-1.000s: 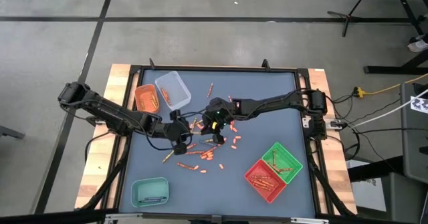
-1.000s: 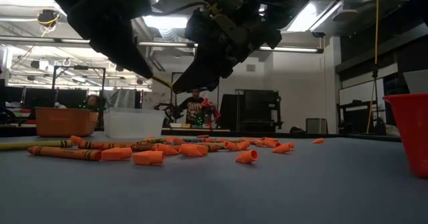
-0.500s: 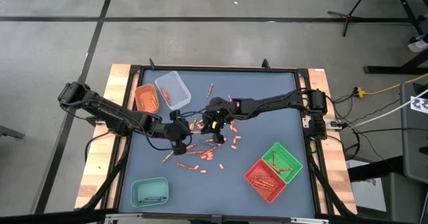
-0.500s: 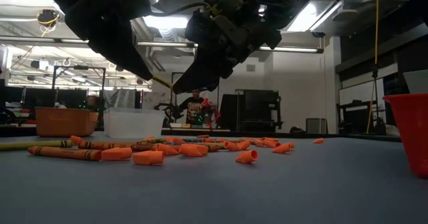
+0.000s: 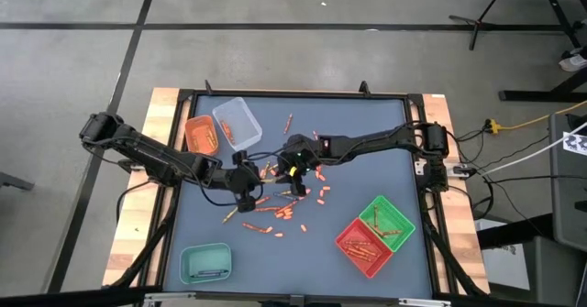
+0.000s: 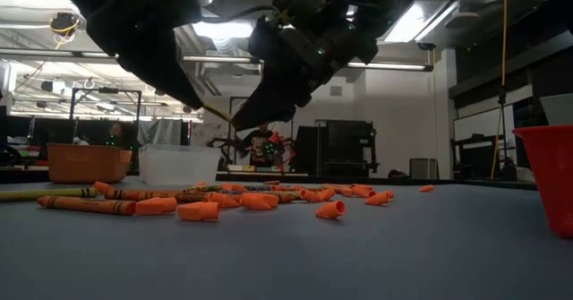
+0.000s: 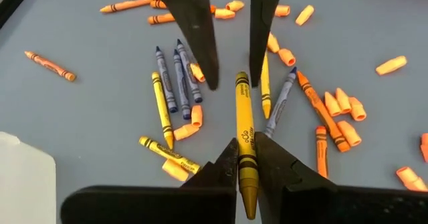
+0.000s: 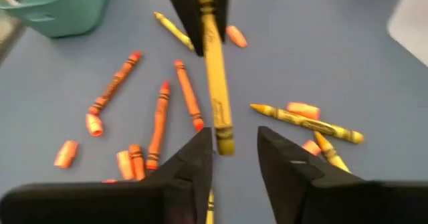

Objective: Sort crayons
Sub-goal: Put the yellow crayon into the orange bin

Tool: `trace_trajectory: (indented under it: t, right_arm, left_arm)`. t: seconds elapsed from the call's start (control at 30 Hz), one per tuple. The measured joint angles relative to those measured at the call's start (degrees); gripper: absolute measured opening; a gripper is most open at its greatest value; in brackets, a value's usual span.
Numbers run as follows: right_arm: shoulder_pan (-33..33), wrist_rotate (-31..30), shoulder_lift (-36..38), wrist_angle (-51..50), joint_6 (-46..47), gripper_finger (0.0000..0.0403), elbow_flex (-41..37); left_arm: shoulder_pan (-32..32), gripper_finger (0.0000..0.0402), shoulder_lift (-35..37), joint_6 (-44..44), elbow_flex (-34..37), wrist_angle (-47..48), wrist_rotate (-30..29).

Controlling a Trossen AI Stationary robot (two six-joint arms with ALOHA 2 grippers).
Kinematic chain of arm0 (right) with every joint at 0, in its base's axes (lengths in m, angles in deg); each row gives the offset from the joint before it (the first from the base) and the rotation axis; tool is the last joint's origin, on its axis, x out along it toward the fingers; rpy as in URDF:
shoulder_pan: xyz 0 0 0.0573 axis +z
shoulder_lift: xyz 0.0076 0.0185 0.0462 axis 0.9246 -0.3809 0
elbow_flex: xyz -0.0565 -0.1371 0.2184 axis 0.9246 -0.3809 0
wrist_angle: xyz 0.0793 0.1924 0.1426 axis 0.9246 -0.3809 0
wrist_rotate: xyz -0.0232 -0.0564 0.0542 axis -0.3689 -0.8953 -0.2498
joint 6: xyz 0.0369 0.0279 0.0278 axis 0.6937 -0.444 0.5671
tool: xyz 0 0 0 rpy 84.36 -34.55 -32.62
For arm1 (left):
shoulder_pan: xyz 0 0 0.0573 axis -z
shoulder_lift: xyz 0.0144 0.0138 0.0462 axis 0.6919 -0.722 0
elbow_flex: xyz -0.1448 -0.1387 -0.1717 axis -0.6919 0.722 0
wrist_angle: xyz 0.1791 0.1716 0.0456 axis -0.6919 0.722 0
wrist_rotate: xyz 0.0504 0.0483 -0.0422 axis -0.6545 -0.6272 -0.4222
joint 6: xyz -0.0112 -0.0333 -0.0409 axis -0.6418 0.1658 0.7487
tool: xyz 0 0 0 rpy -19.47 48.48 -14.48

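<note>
The right pincer [image 8: 234, 147] has parted, leaving the yellow crayon [image 7: 245, 134] clamped in the left pincer [image 7: 245, 158], where a shallow grip might let it slip.

The table top [image 5: 367, 174] looks like a smooth, matt grey-blue sheet, framed by dark metal bars, with bare pale wood planks [image 5: 165, 105] showing along its left and right edges. The crayons [image 7: 244, 140] are waxy sticks in matt paper wrappers with dark printing; the small orange pencil-cap erasers look like dull rubber. The trays look like thin moulded plastic: the clear one [image 5: 237, 121] near the far left corner is translucent and faintly glossy, the red one [image 6: 548, 175] smooth with a soft sheen. The gripper fingers [image 8: 190, 174] are matt black, hard plastic by the look.
</note>
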Motion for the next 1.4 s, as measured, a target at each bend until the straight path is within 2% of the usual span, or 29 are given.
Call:
trace_trajectory:
  t: [0.17,0.4,0.53,0.73,0.97,1.1,1.4]
  right_arm:
    - [-0.04,-3.57,0.0,-5.12,0.0,0.0147,0.02]
    - [-0.04,-6.84,0.0,-13.04,-0.2,0.0151,0.02]
    - [-0.04,-10.09,0.0,-15.55,-0.22,0.0151,0.02]
    - [-0.04,-10.18,0.0,-16.07,-0.22,0.0152,0.02]
    - [-0.04,-10.17,0.0,-16.07,-0.22,0.0152,0.02]
    - [-0.04,-10.18,0.0,-16.07,-0.22,0.0152,0.02]
    - [-0.04,-10.17,-0.01,-16.08,-0.22,0.0152,0.02]
  left_arm:
    - [-0.11,0.0013,1.88,1.81,0.0,4.27,0.02]
    - [-2.2,0.0014,8.52,7.29,-0.05,16.17,-0.62]
    - [-4.43,0.0014,12.03,11.03,-0.07,25.18,-3.33]
    - [-8.81,0.0014,15.35,18.07,-0.07,40.48,-7.87]
    - [-13.89,0.0014,15.96,27.86,-0.07,55.09,-13.12]
    - [-16.45,0.0014,15.93,31.44,-0.07,58.3,-14.83]
    - [-20.63,0.0014,15.91,31.61,-0.04,58.33,-15.58]
